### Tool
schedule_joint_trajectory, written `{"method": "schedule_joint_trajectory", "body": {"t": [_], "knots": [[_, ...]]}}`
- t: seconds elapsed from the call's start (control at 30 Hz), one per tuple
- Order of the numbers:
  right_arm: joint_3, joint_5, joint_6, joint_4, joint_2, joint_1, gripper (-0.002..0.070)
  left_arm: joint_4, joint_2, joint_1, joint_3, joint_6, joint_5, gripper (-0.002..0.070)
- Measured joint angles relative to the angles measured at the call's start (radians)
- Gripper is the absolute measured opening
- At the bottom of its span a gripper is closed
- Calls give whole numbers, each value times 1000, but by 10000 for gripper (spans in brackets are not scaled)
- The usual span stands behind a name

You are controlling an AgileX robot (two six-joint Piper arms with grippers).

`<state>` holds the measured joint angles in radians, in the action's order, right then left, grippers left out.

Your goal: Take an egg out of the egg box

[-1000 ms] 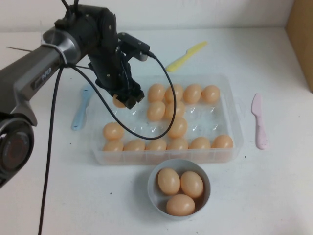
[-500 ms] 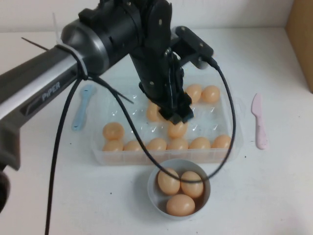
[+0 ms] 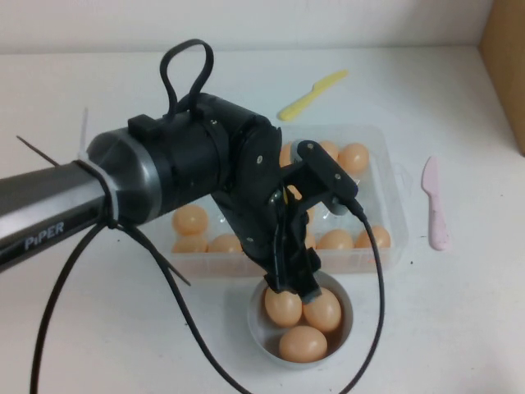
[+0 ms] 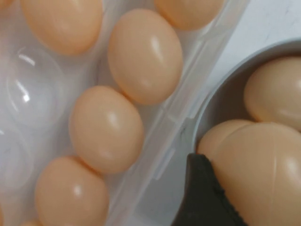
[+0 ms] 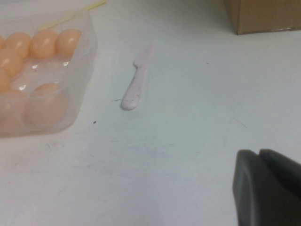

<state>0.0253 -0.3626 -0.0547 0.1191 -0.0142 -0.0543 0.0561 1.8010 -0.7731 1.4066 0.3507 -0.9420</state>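
Egg [image 4: 263, 174] sits clenched in my left jaws [image 3: 297, 283], right over the small grey-white bowl [image 3: 256, 328] near the front edge of the tabletop; in the left wrist view one dark fingertip [image 4: 200, 197] presses against its shell, and other eggs lie in the bowl beneath it. From above, my own arm hides the held egg, and I see three eggs [image 3: 302, 343] resting in the bowl. Just behind the bowl stands the egg box [image 3: 392, 215], a clear plastic tray about mid-tabletop, with eggs along its front row and a few at its far right corner. A yellow plastic knife [image 3: 312, 94] lies beyond the box toward the far edge, and a pink plastic knife [image 3: 435, 203] lies beside the box toward the right edge. My right jaws [image 5: 268, 188] hang low over bare tabletop on the right side, well apart from the box, fingers pressed together on nothing. A cardboard box [image 3: 507, 57] stands at the far right corner.
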Motion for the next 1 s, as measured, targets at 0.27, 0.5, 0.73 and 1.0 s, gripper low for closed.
{"method": "schedule_joint_trajectory", "body": {"t": [0.27, 0.5, 0.73, 1.0], "knots": [[0, 0, 0, 0, 0, 0, -17, 103, 34, -54, 0, 84, 39, 357], [0, 0, 0, 0, 0, 0, -17, 106, 60, -55, -1, 90, 43, 393], [0, -2, 0, 0, 0, 0, -17, 95, 55, -55, -1, 90, 46, 545], [0, -2, 0, 0, 0, 0, -17, 57, -98, -59, -39, 67, 86, 531]]}}
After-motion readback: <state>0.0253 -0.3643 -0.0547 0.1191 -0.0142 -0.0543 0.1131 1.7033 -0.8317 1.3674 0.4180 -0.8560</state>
